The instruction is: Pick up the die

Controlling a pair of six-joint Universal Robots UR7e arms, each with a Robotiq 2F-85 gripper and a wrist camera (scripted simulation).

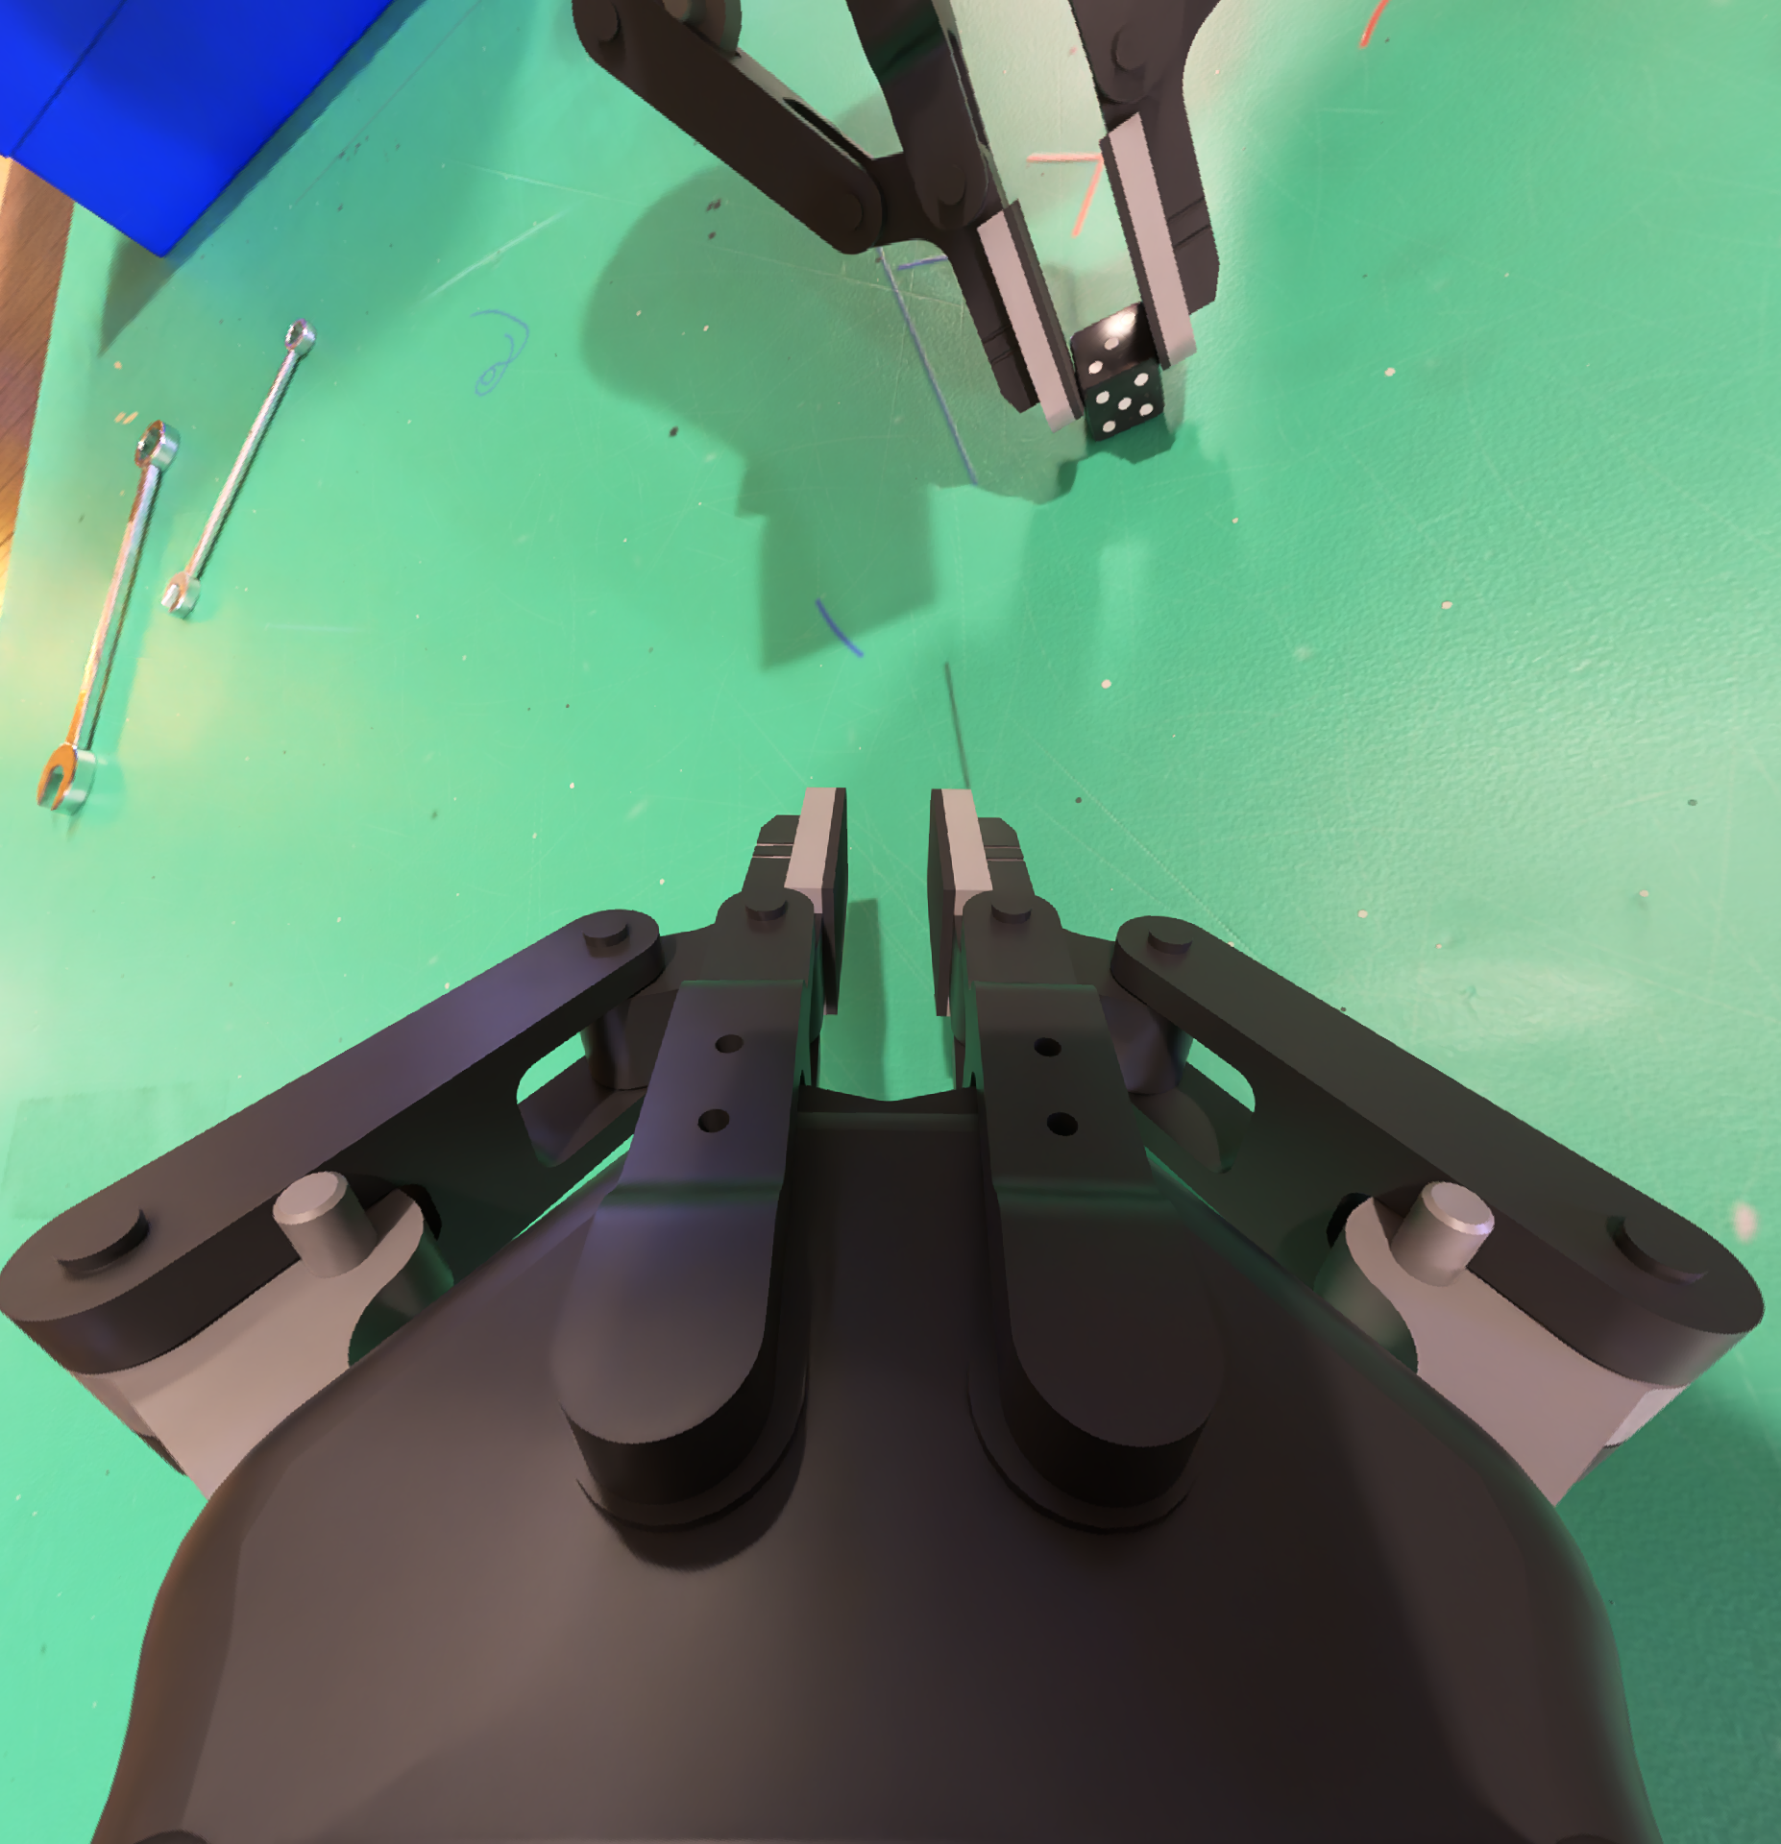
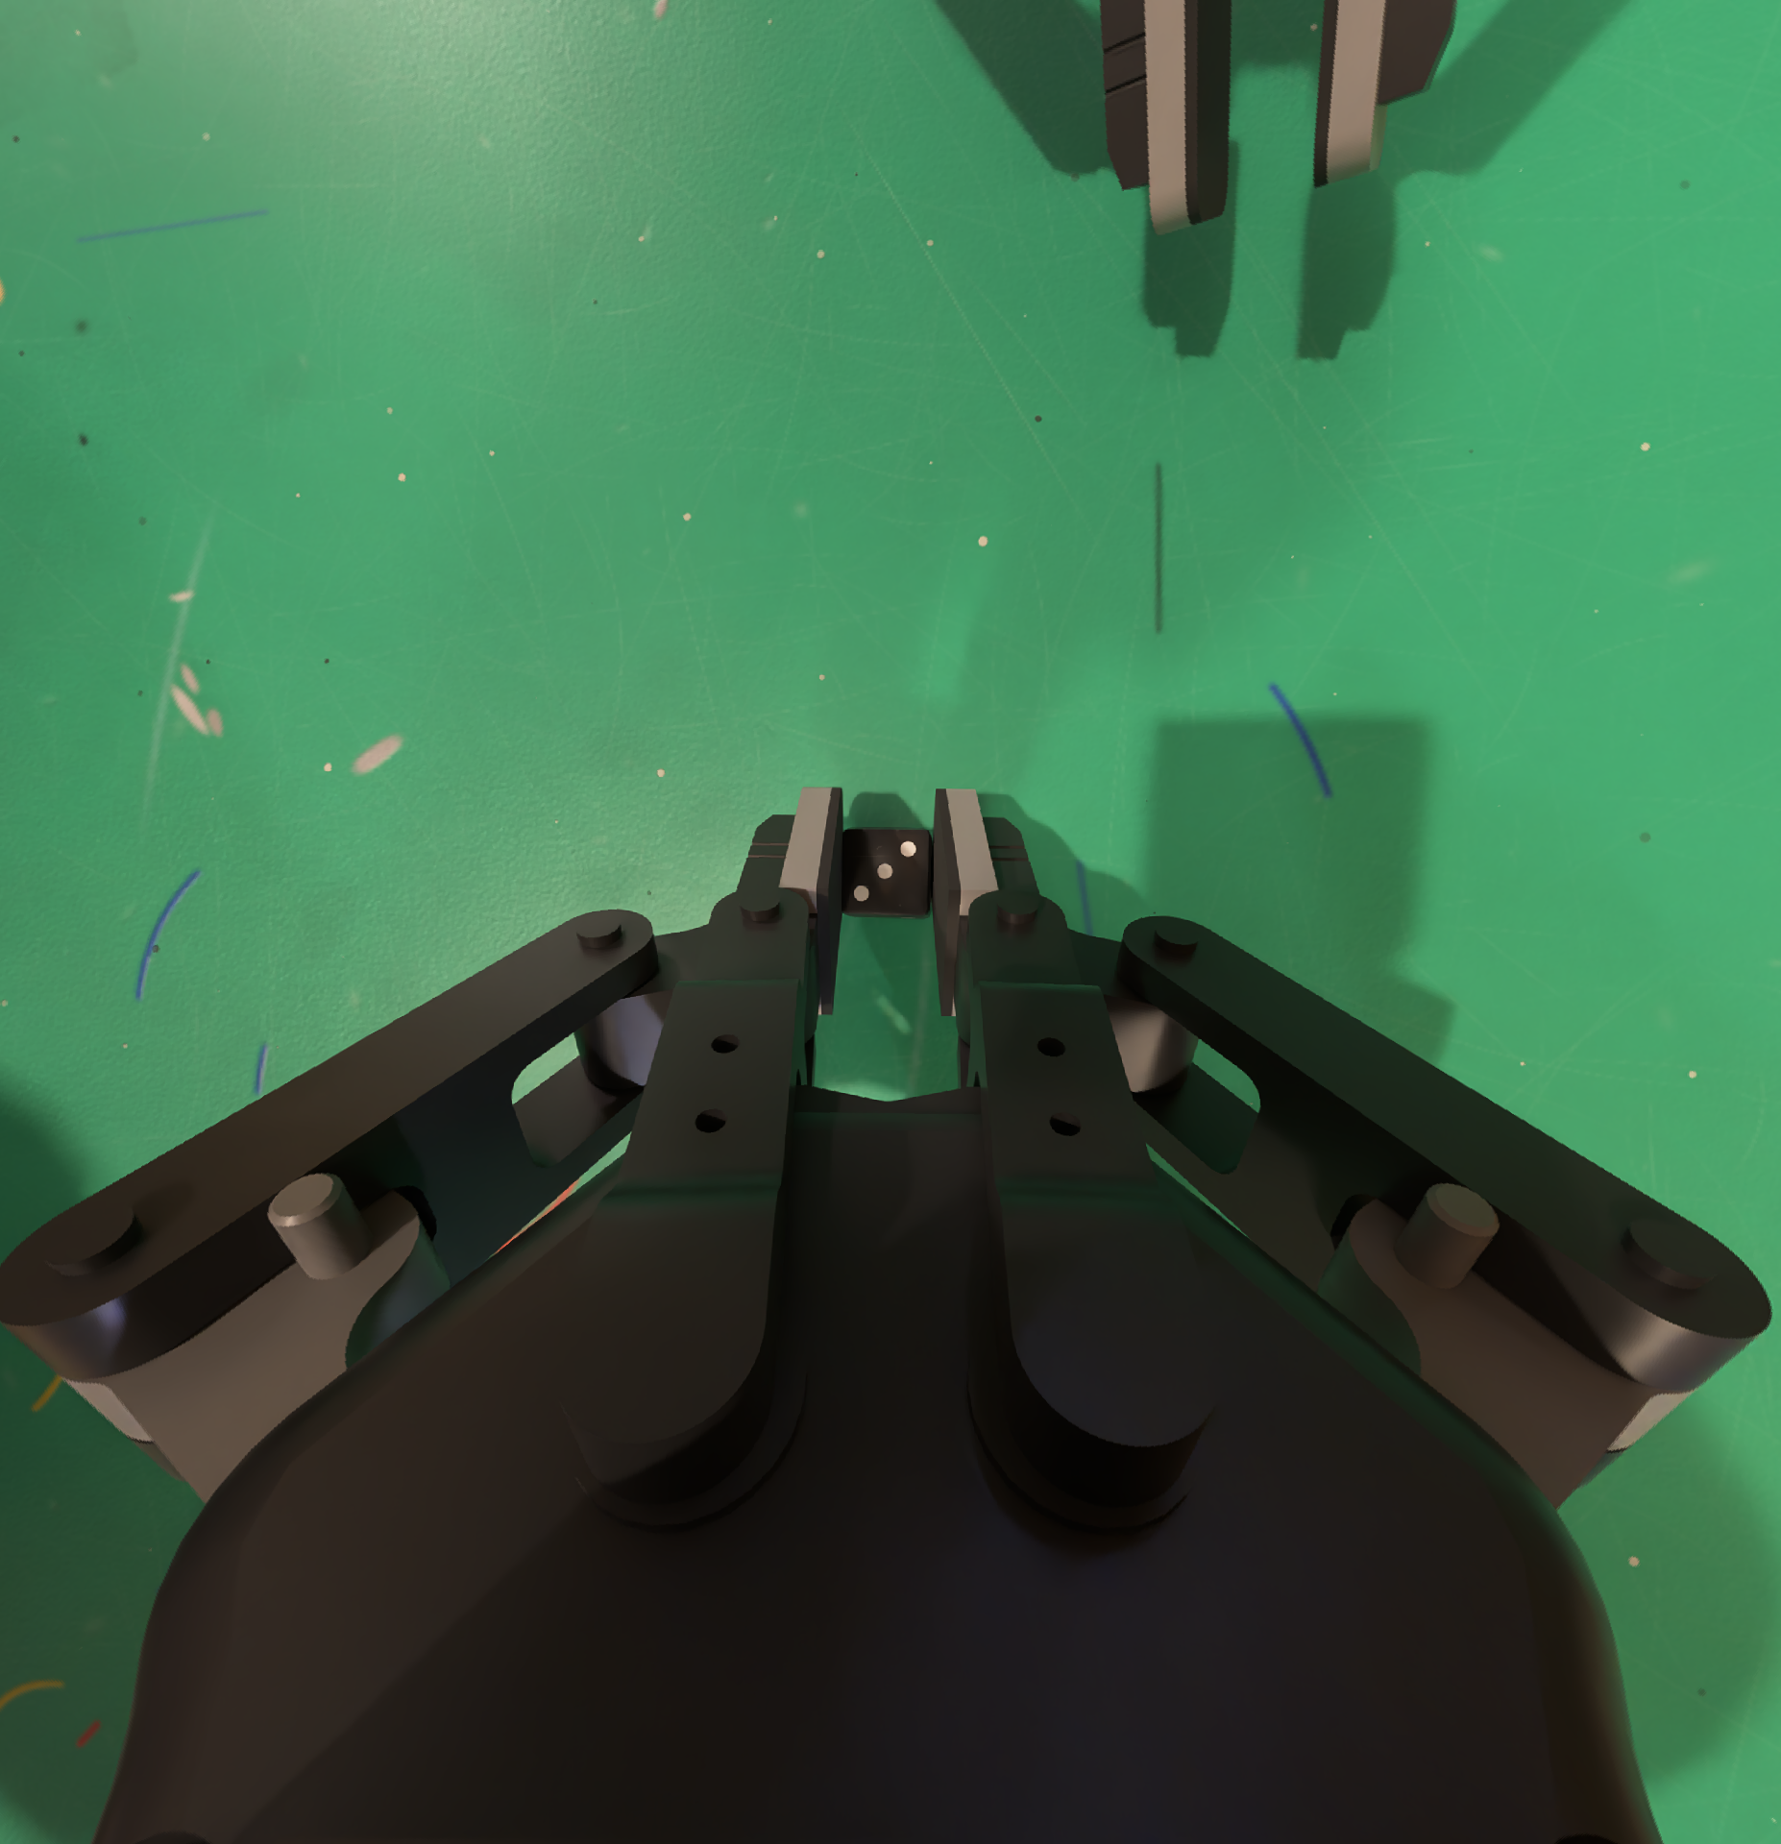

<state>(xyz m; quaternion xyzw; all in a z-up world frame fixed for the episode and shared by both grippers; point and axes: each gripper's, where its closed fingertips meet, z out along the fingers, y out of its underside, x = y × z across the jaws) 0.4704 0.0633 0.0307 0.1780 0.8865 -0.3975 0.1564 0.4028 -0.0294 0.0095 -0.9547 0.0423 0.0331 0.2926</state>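
The die is black with white pips and sits between the pads of my right gripper, which is shut on it. In the left wrist view the same die is near the top, a little right of centre, clamped by the right gripper, at or just above the green mat; I cannot tell which. My left gripper hovers over bare mat nearer the camera, its fingers a narrow gap apart with nothing between them. It also shows at the top of the right wrist view.
A blue box stands at the far left corner. Two metal wrenches lie near the mat's left edge, with wooden floor beyond it. The mat bears pen marks and specks.
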